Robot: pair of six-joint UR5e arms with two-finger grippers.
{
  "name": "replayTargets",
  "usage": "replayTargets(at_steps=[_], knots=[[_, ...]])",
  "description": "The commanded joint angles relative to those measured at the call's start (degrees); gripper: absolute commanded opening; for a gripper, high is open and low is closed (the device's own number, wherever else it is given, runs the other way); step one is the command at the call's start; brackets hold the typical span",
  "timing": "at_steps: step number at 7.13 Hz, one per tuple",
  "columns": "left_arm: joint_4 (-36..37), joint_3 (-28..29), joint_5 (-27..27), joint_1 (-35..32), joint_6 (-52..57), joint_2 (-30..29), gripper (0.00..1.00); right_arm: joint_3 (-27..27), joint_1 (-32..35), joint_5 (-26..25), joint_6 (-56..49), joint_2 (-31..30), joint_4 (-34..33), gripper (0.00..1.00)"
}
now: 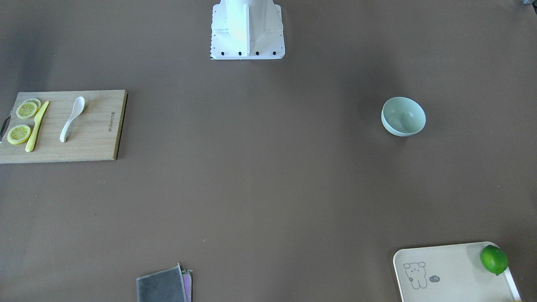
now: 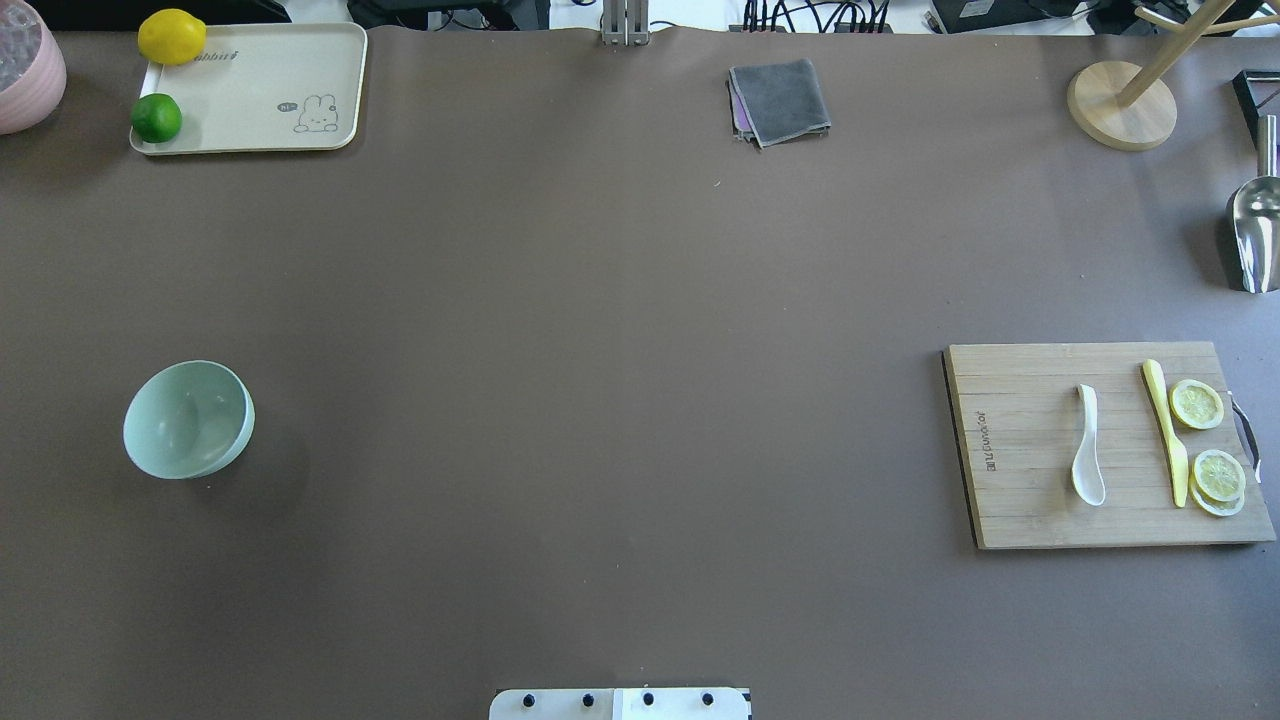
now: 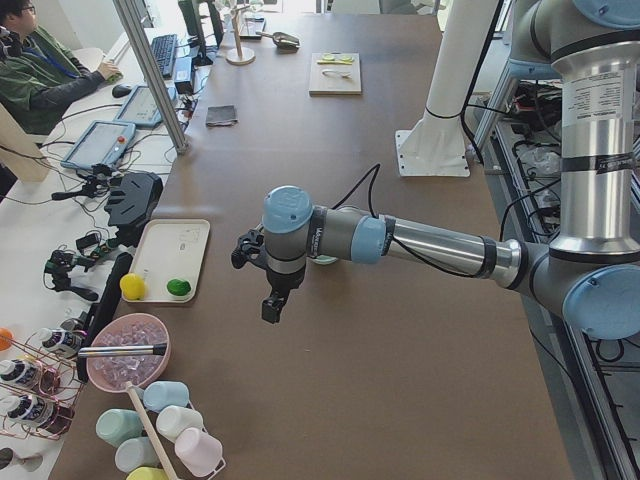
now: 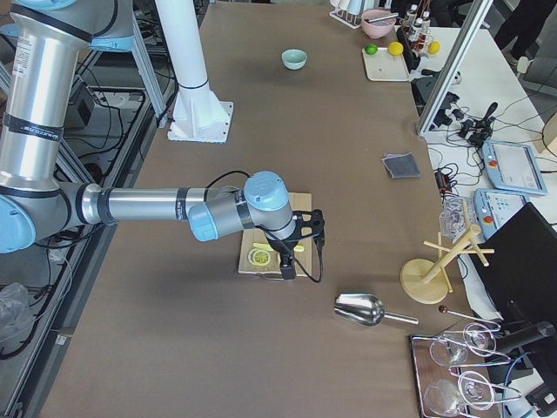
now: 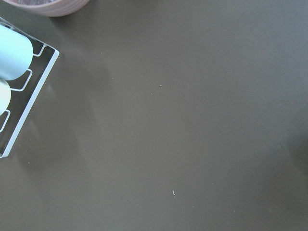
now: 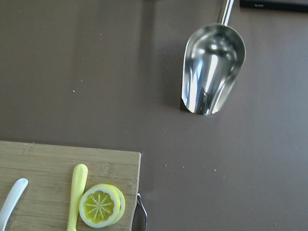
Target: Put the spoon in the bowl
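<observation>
Lying on the cutting board [image 2: 1020, 490] at the table's right, the spoon [image 2: 1088, 450] is nearest the right gripper [image 4: 287, 272], likely its picker, while the bowl [image 2: 188, 419] stands well apart at the left, by the left gripper [image 3: 272, 306]; whether either's jaws are spread I cannot tell.
</observation>
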Motion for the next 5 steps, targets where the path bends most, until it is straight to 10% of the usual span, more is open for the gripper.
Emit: replayTargets(at_steps=[1, 5], knots=[[-12.19, 0.73, 0.14, 0.09, -0.25, -0.47, 0.99, -0.15, -0.02, 0.46, 1.27, 0.53, 9.84, 1.00], [-28.20, 8.73, -0.29, 1.40, -4.99, -5.07, 0.99, 0.11, -10.34, -0.41, 19.83, 4.66, 9.84, 1.00]])
